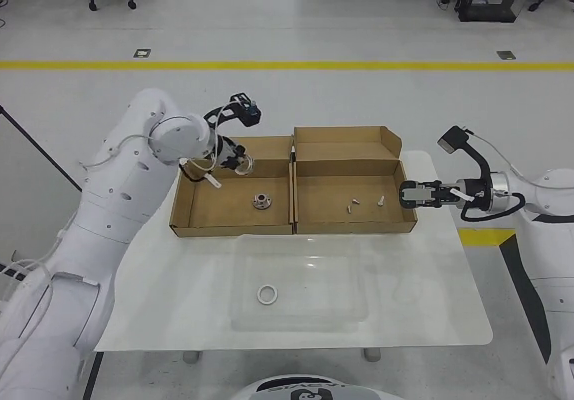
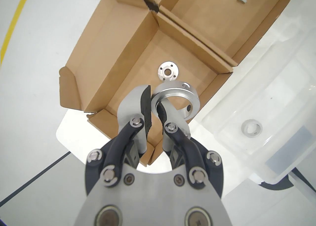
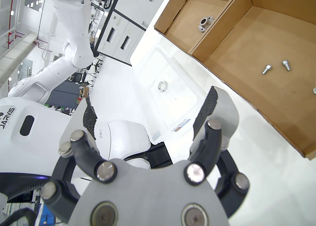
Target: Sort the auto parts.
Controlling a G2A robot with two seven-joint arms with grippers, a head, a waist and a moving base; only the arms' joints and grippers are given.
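Currently we log:
Left gripper (image 2: 153, 101): clamped on collar ring (image 2: 192, 98), above left box (image 1: 217, 208), table's 11 o'clock.
Right gripper (image 3: 150, 99): jaws spread, beside right box (image 1: 367, 218), table's 2 o'clock.

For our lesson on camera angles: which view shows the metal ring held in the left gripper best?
The left wrist view: the metal ring is close up, pinched by the left gripper, its side holes clear. The top view shows it tiny, the right wrist view far off.

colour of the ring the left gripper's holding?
Silver, plain bare metal. The ring shows best in the left wrist view.
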